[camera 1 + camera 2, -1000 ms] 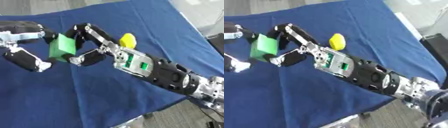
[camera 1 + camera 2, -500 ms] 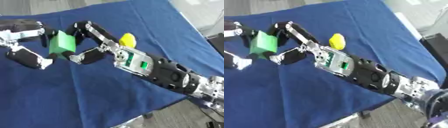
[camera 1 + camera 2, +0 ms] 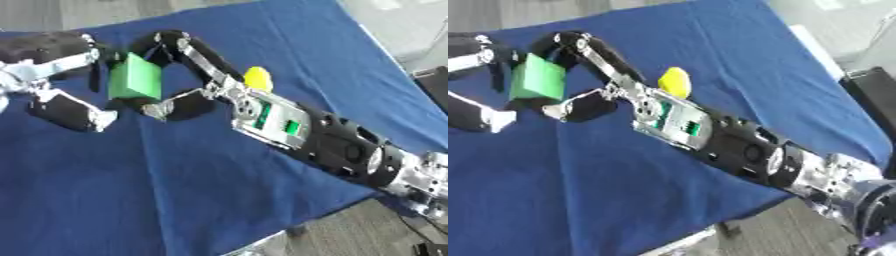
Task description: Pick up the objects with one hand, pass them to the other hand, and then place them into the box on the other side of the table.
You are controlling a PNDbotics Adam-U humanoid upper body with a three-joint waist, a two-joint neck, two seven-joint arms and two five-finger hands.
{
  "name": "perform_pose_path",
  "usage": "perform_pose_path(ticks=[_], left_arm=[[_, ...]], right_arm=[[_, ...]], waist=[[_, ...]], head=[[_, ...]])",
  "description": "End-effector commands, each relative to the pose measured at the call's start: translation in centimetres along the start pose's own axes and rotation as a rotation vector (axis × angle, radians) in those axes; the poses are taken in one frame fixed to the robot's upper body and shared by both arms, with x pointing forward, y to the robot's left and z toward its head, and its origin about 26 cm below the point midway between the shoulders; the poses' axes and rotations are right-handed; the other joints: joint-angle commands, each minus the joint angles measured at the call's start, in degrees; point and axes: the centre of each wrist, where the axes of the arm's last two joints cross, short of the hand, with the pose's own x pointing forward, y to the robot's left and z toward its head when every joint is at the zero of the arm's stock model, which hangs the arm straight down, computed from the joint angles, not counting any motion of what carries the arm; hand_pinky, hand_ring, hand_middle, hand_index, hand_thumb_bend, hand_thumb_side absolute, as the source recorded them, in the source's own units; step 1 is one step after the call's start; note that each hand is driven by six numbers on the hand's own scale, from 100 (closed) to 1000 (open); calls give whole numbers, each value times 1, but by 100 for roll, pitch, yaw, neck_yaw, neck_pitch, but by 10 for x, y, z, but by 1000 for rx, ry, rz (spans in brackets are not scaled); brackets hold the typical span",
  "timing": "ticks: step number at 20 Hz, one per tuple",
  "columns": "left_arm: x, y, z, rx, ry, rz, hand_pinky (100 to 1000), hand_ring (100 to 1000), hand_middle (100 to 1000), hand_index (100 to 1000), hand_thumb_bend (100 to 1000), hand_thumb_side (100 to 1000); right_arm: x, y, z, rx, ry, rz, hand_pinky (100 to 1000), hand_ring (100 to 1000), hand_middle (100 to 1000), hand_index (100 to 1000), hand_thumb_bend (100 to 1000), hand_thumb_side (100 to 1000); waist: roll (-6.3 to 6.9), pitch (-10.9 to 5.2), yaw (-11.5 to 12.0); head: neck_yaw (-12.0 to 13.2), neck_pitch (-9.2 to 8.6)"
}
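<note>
Right robot hand (image 3: pixel 188 82), reaching in from the lower right, has its fingers and thumb curled around a green block (image 3: pixel 136 77) held above the blue-covered bench (image 3: pixel 184 190). Left robot hand (image 3: pixel 54 80) is at the block's left side, fingers not closed on it. Yellow object (image 3: pixel 257 78) lies on the bench just behind the right arm.

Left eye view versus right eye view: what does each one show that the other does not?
Only the left eye view shows most of the left hand, its fingers on the left side of the green block. The right eye view shows more of a black box-like thing beyond the table's right edge. Both show the right hand at the block, the yellow object and the blue tablecloth.
</note>
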Motion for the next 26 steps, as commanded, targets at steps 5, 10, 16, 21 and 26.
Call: perform_pose_path(ticks=[5,10,16,21,26], left_arm=[[19,7,-7,53,-61,-1,1000,519,265,354,100,252],[17,9,-5,78,-57,8,1000,511,250,339,100,250],[13,10,-3,102,-48,13,1000,505,239,332,100,249],[12,10,-3,114,-44,26,1000,500,227,324,100,248],[8,10,-3,127,-27,27,1000,494,210,312,100,248]], right_arm=[[9,-7,-6,-9,-92,28,710,697,729,793,584,100],[9,-7,-6,-4,-111,36,719,729,755,817,625,100],[9,-7,-6,0,-135,45,729,757,774,836,637,100],[8,-6,-5,1,-143,45,727,759,775,838,632,100],[8,-6,-5,3,-159,53,729,765,785,854,614,100]], waist=[[43,-224,-8],[46,-219,-13],[55,-207,-30],[52,-204,-41],[46,-199,-48]], head=[[-9,-9],[-15,-9],[-10,-9],[-7,-9],[-7,-9]])
